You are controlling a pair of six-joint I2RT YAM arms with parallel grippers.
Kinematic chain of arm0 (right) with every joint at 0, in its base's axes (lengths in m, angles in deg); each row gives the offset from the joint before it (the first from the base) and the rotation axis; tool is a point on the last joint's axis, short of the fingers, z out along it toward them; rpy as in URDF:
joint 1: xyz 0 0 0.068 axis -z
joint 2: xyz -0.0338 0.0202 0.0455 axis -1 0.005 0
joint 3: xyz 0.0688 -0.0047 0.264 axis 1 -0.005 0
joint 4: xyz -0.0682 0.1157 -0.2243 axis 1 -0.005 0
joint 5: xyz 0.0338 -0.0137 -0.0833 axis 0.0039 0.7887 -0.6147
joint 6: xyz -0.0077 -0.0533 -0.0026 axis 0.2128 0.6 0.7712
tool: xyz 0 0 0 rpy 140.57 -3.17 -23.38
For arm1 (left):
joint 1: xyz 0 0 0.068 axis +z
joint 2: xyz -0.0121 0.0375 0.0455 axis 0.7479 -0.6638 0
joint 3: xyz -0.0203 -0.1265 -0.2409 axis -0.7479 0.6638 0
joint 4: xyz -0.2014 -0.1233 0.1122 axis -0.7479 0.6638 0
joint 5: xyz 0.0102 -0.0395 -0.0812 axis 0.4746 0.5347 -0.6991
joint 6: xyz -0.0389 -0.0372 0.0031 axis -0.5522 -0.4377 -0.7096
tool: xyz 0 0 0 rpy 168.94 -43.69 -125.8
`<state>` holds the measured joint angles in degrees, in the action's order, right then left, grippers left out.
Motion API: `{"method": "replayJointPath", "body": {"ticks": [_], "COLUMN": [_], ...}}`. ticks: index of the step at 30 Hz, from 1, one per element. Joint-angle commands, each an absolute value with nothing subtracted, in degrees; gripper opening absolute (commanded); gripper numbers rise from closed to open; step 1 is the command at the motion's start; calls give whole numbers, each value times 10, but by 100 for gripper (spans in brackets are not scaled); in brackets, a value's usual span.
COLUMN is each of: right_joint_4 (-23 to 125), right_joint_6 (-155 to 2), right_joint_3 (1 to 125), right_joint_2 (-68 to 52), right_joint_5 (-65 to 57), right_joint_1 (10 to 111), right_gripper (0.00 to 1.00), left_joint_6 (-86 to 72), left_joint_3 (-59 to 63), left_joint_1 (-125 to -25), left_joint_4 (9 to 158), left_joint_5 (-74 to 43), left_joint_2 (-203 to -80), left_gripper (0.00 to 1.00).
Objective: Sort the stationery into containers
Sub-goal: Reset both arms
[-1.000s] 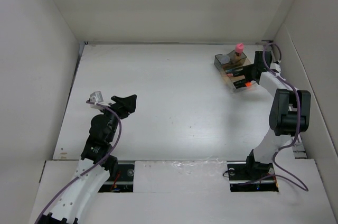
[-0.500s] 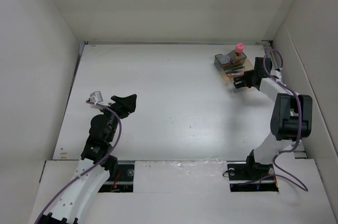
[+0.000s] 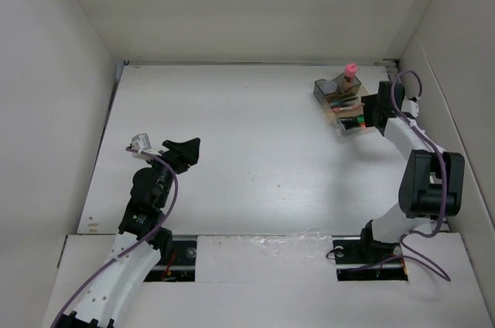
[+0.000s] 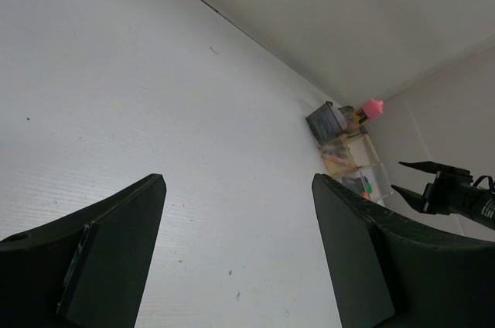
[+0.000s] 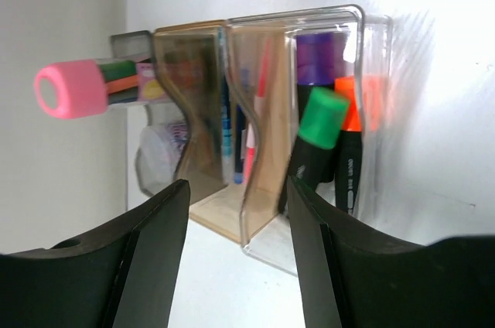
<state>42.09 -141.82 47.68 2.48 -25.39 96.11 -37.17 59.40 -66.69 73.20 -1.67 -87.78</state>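
Clear desk organizer [image 3: 344,104] at the far right of the white surface [image 3: 232,150]. Its walls hold the stationery, mostly lying flat: green-capped highlighter [image 5: 321,123] and purple marker [image 5: 321,53] share the clear end compartment, and a pink-capped glue stick [image 5: 69,88] pokes out beyond. Right pincer [image 5: 240,185] is spread wide, empty, just beside it (sorting looks done). Left pincer [image 4: 238,181] is wide, empty, well apart, probably parked clear of the work

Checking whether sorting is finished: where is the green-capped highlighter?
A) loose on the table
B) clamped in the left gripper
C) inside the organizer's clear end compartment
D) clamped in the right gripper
C: the right wrist view shows the green-capped highlighter inside the organizer, in its clear compartment, beside a purple marker.
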Motion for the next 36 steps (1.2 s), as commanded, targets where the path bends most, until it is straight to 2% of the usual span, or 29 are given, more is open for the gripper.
{"method": "replayJointPath", "body": {"ticks": [1, 6, 9, 11, 12, 13, 14, 15, 21, 25, 27, 28, 29, 36], "right_joint_4": [448, 479, 484, 484, 484, 478, 478, 478, 489, 497, 487, 481, 481, 474], "right_joint_6": [-1422, -1411, -1382, -1367, -1367, -1360, -1360, -1353, -1318, -1263, -1244, -1237, -1230, -1225], "right_joint_3": [476, 450, 462, 478, 478, 483, 483, 483, 476, 476, 481, 489, 495, 494], "right_joint_2": [-16, -61, -68, -68, -68, -68, -61, -61, -30, -14, -13, -13, -13, -2], "right_joint_5": [-260, -237, -237, -242, -250, -250, -242, -229, -170, -111, -79, -70, -63, -82], "right_joint_1": [964, 914, 871, 818, 802, 769, 754, 740, 620, 551, 517, 508, 501, 450], "right_gripper": [59, 61, 68, 74, 81, 83, 85, 87, 90, 79, 54, 38, 0, 0], "left_joint_6": [-373, -373, -366, -358, -358, -351, -351, -342, -341, -379, -386, -393, -398, -416], "left_joint_3": [594, 594, 599, 599, 599, 599, 599, 599, 586, 572, 572, 572, 577, 575], "left_joint_1": [-669, -669, -669, -669, -669, -669, -669, -669, -669, -669, -669, -669, -669, -669], "left_joint_4": [704, 698, 688, 682, 682, 674, 668, 667, 678, 713, 713, 708, 708, 691], "left_joint_5": [-22, -28, -37, -43, -50, -59, -67, -73, -74, -38, -38, -38, -38, -20], "left_joint_2": [-878, -889, -889, -889, -889, -889, -889, -889, -889, -901, -901, -906, -906, -932], "left_gripper": [73, 74, 77, 82, 85, 89, 98, 100, 100, 100, 100, 100, 100, 100]}}
